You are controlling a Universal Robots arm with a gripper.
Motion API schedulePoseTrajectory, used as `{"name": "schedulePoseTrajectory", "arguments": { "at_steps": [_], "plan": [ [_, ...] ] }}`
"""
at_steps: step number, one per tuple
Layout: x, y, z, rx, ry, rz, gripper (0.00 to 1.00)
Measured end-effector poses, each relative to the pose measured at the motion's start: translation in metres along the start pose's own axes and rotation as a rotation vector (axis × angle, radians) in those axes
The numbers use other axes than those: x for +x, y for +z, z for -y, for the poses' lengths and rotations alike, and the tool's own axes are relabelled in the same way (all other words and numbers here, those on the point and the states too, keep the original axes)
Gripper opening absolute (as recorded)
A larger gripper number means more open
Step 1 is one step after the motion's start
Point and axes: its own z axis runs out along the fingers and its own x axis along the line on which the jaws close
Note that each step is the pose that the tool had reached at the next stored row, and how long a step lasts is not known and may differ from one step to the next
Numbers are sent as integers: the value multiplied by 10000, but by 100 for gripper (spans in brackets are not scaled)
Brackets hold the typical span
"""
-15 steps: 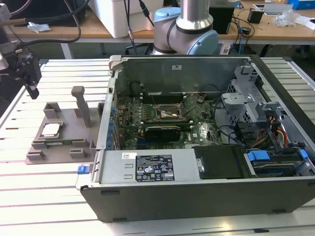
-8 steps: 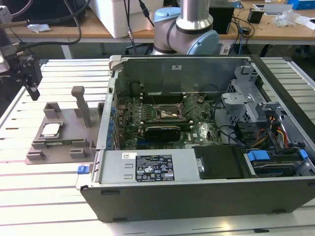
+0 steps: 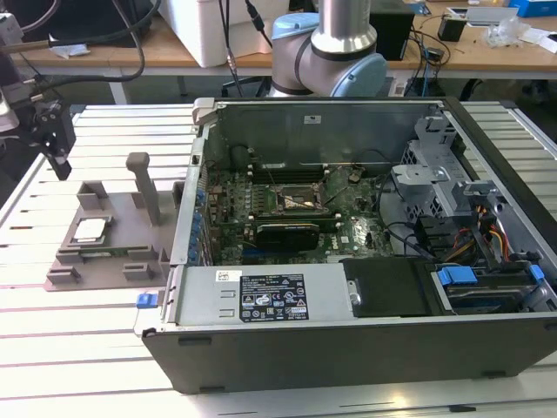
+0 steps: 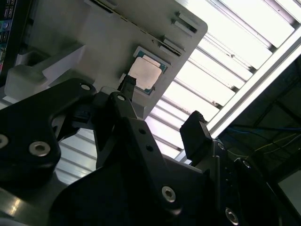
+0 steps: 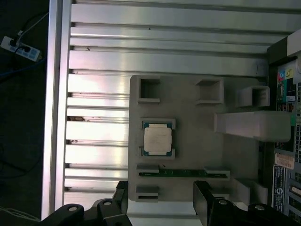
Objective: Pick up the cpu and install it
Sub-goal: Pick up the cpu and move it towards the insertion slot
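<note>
Lying flat with its silvery top up, the cpu sits in a corner-tabbed recess of the tray. It is below the gripper and well clear of it. In both wrist views the fingers stand wide apart with nothing between them, so the gripper is open and empty. In the first wrist view the gap between them lines up roughly with the cpu, which lies ahead of the fingertips rather than between them. Being square, the chip has no long axis to match, only its edges against the finger line. In the exterior view the gripper hangs above the tray's far corner. The socket is inside the case, well apart, on the far side of the tray from the gripper.
</note>
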Motion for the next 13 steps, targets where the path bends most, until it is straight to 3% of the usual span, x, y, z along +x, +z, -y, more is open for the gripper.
{"name": "schedulePoseTrajectory", "arguments": {
  "at_steps": [13],
  "plan": [
    [1,50,0,-1,0,1,66]
  ]
}}
